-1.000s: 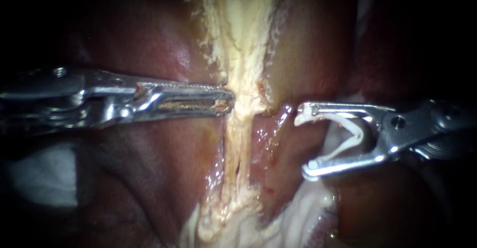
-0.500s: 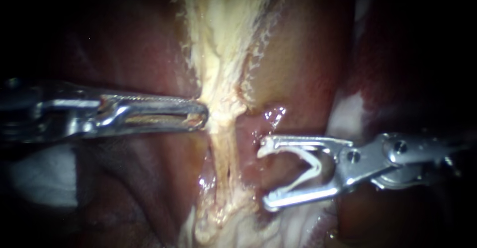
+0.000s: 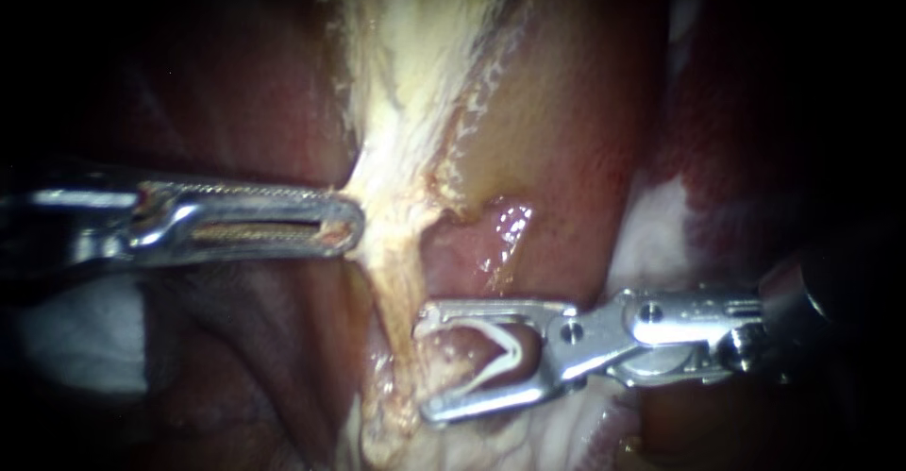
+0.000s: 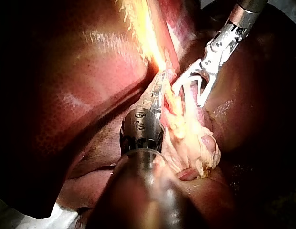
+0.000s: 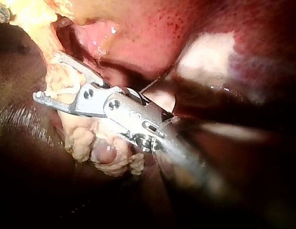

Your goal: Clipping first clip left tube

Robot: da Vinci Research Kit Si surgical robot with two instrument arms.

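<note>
A pale yellowish tube runs down between dark red liver lobes. My left instrument comes in level from the left, its jaws together and gripping the pale tissue where the strand narrows, drawing it sideways. My right instrument holds a white V-shaped clip between widely spread jaws, whose tips reach the tube's right edge. In the right wrist view the right instrument has its open jaws at the narrow strand, above the lumpy pale tissue. The left wrist view shows my left instrument beside the right instrument.
A tan, wet tissue surface lies right of the strand, with a glistening pink pocket below it. White patches show at lower left and at right. Frayed pale tissue bunches under the right instrument.
My right instrument has moved down and left, from well clear of the tube until its jaw tips reach it. The left instrument has drawn the pale tissue leftward.
</note>
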